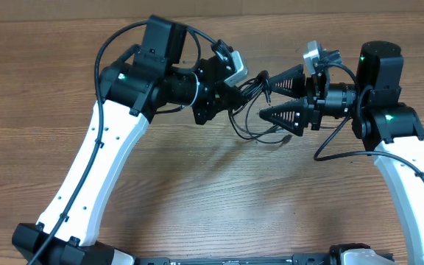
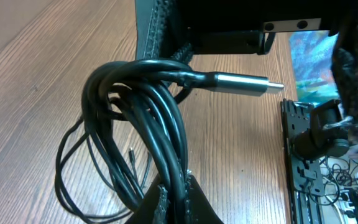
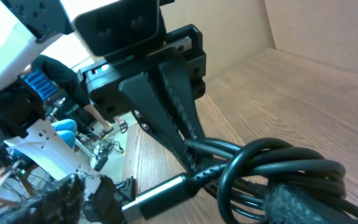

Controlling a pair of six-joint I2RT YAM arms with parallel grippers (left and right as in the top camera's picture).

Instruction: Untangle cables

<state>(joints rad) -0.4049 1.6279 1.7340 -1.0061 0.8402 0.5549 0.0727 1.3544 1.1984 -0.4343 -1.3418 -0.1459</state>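
Wooden table under both arms. Black cables bunched over its middle, loose loops drooping. Left gripper clamped tight on the bundle, silver plug sticking out. Right gripper fingers spread wide either side of the cables.

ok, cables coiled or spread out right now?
Coiled: the cables loop together in one bunch, pinched in the shut left tool, a metal plug sticking out.

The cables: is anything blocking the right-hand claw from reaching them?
Nothing visible blocks it. The right gripper stands open with the cables right at its fingertips, while the left gripper clamps the same bundle from the other side.
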